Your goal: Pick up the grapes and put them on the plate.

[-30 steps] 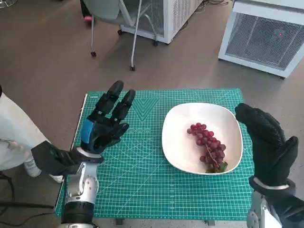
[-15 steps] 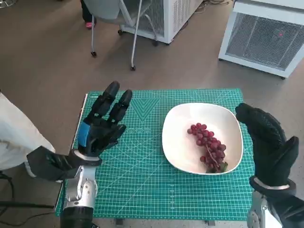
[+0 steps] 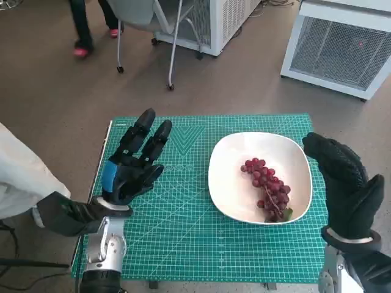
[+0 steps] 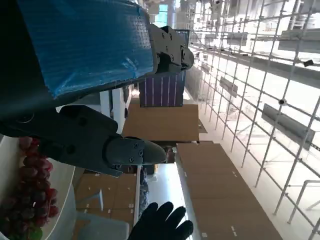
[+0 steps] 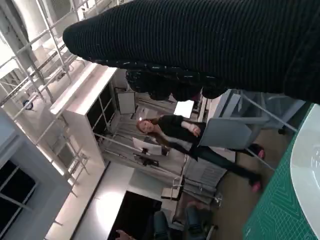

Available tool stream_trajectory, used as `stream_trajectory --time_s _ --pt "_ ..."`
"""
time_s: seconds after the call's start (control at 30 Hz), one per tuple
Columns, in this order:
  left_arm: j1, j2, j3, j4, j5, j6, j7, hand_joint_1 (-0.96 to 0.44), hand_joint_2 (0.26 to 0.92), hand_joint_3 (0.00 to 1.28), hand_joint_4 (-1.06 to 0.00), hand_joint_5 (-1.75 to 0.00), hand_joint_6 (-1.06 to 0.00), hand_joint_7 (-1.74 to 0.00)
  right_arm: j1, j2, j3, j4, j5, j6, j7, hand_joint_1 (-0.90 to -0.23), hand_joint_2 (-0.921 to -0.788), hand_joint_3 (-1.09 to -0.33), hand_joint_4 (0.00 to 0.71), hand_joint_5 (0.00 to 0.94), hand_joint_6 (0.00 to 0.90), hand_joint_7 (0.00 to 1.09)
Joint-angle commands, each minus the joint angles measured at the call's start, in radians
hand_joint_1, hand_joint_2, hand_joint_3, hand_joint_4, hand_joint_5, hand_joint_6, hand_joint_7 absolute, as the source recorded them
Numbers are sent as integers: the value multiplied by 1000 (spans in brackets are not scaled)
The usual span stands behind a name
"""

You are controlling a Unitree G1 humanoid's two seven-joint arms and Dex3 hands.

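A bunch of red grapes lies inside the white plate on the right half of the green cutting mat. The left wrist view catches the same grapes and a bit of the plate. My left hand hovers over the mat's left side, fingers spread, holding nothing. My gloved right hand is raised beside the plate's right rim, empty, fingers extended; it also shows in the left wrist view as a black glove. The right wrist view shows the glove and the plate's edge.
A person in white stands at the table's left edge, near the dark camera mount on my left wrist. Another person's legs and a chair are on the floor beyond. White cabinets stand at the back right.
My left hand wavered slightly left then back over the mat. The dark camera mount on my left wrist shifted with my arm. Legs of a walking person came into view at the top left.
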State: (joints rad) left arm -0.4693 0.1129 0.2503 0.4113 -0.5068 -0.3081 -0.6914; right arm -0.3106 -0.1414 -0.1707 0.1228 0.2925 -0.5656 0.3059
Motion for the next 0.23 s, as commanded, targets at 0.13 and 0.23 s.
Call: stream_trajectory --time_s 0.13,0.23 --pt "15 2 -6 -23 4 11 8 -398 921 225 -221 -5 -279 -12 18 -5 1 -4 2 15 7 -519 -921 -539 461 3 124 576" --pt "18 2 -6 -25 1 11 6 -397 921 225 -221 -5 -279 -12 19 -6 1 -5 3 16 8 -519 -921 -539 461 3 124 576"
